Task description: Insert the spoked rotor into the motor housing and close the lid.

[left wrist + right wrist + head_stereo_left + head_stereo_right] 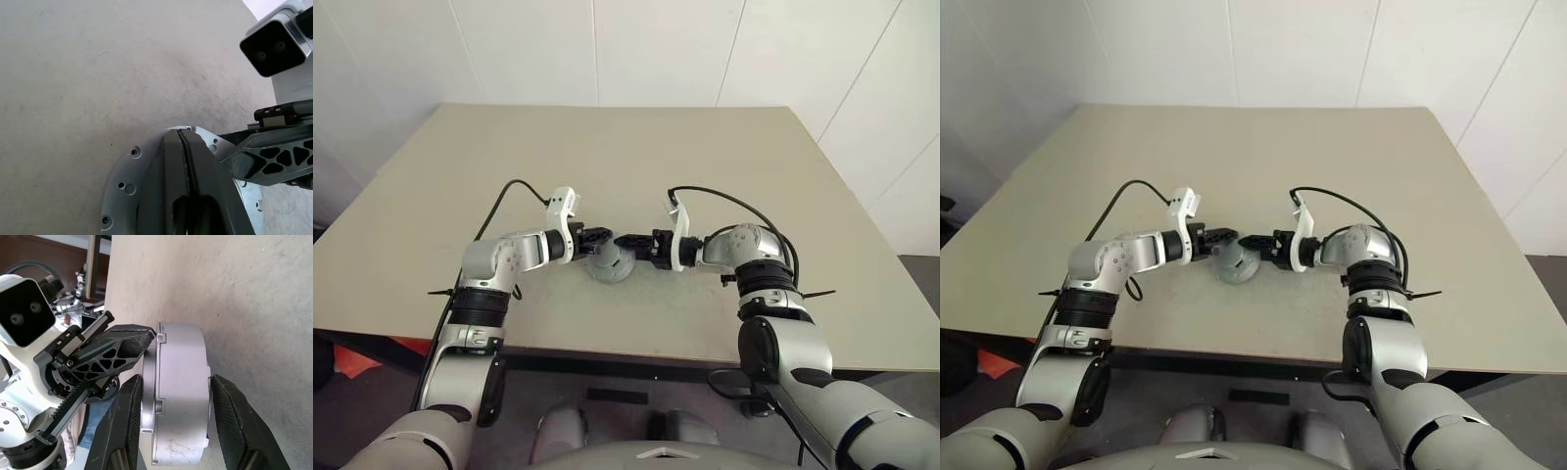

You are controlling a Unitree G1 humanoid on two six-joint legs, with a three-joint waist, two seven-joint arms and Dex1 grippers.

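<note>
The motor housing (607, 264) is a short grey cylinder held flat just above the table, between both hands. My right gripper (176, 382) is shut on it, one finger on each flat face. A thinner grey disc with small holes, the lid (148, 396), lies flush against one face of the housing (183, 377), with a seam between them. My left gripper (182, 133) is shut with nothing in it. Its joined fingertips rest against the lid's plain outer face (124, 171). The spoked rotor is hidden.
The beige table (607, 147) stretches bare behind and to both sides of the hands. Its front edge (626, 348) runs just below them. White wall panels (656, 49) stand behind the table's far edge.
</note>
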